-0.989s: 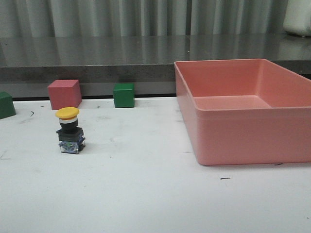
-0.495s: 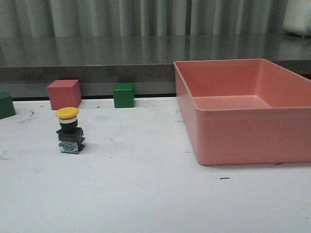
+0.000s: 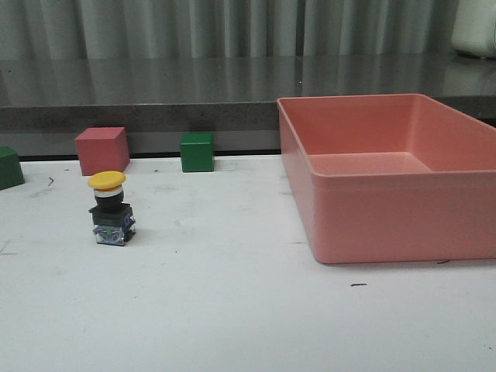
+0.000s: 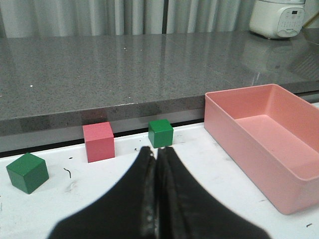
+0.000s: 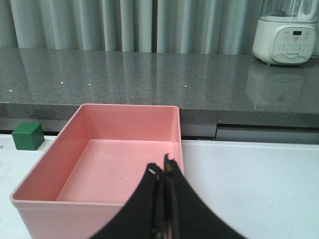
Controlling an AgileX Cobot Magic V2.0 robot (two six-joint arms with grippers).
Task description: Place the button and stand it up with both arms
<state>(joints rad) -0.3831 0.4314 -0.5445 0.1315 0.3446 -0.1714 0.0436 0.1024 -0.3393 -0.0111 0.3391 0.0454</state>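
The button (image 3: pixel 111 208) stands upright on the white table at the left in the front view, yellow cap on top, black body and clear bluish base below. It does not show in either wrist view. No arm shows in the front view. My left gripper (image 4: pixel 157 149) is shut and empty, held above the table and facing the cubes at the back. My right gripper (image 5: pixel 162 169) is shut and empty, held near the front edge of the pink bin (image 5: pixel 119 164).
A pink cube (image 3: pixel 102 150) and a green cube (image 3: pixel 198 152) sit at the table's back edge, another green cube (image 3: pixel 9 167) at the far left. The large pink bin (image 3: pixel 372 225) fills the right side. A white appliance (image 5: pixel 289 35) stands on the grey counter behind.
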